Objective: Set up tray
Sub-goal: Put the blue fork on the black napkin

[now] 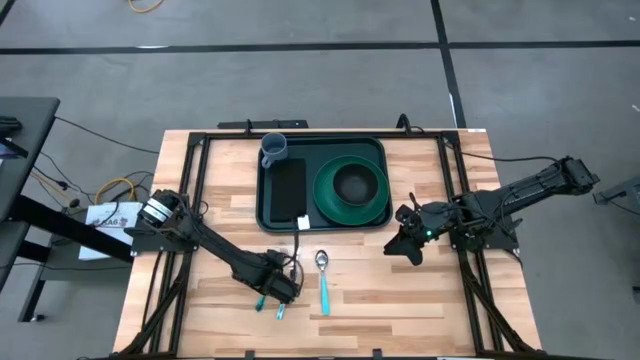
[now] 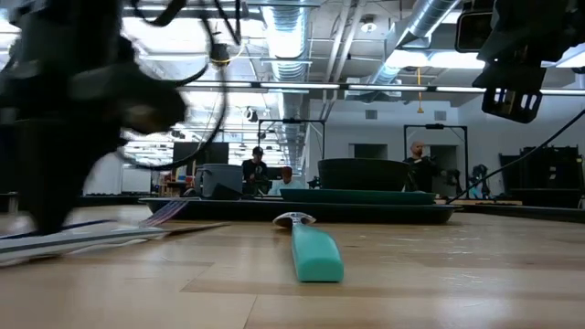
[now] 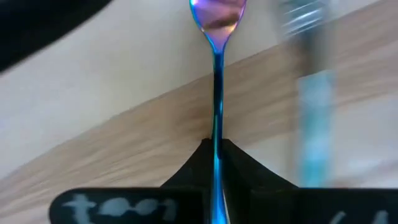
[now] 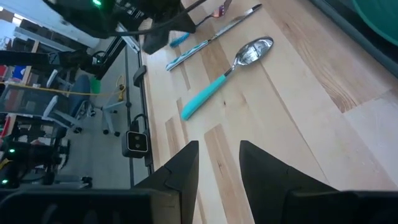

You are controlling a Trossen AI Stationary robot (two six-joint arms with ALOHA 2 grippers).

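Observation:
The dark green tray lies at the table's far middle. It carries a grey cup, a flat black rectangle and a round green plate. A teal-handled spoon lies on the wood just near of the tray. My left gripper is left of that spoon, low over the table, shut on a thin iridescent blue utensil. A teal-handled utensil lies beside it. My right gripper hovers open off the tray's near right corner. My left gripper pinches the iridescent utensil's slim handle between its two fingers. The handle runs straight out along the fingers, and the purple head points away from the gripper. Whether the utensil rests on the wood or is lifted, I cannot tell.
Black frame rails run along the table's left, right and far sides. Bare wood lies between the spoon and my right gripper. Another teal-ended utensil lies by my left gripper. People stand in the room beyond.

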